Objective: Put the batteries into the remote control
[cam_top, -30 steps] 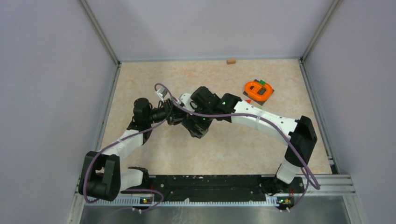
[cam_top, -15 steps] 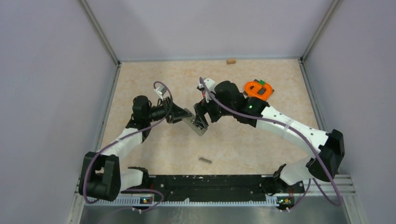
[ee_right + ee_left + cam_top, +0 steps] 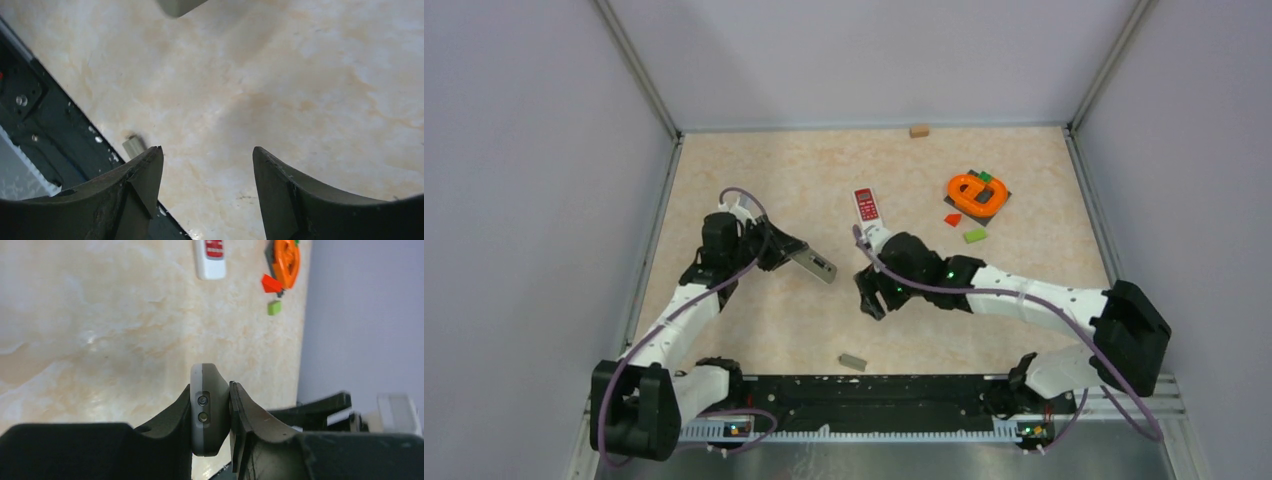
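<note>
- 6 o'clock, near edge: slim grey piece [image 3: 853, 361], loose on the tabletop [image 3: 754, 330]. Probably the grey remote's battery cover, though too small to be sure. Neither hand touches it.
- Centre: right hand [image 3: 871, 298], jaws apart and empty, over bare tabletop.
- 9 o'clock: left hand [image 3: 786, 250], clamped narrow on one end of the grey remote [image 3: 814, 266]. Its battery compartment seems to be open.
- 12 o'clock: white-and-red remote [image 3: 866, 205], lying flat.
- Status: judged early. A battery seems to be seated, so the cover is left to fit.

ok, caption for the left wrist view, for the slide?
Left gripper pinching the grey remote end-on above the tabletop, a white remote lying beyond.
</note>
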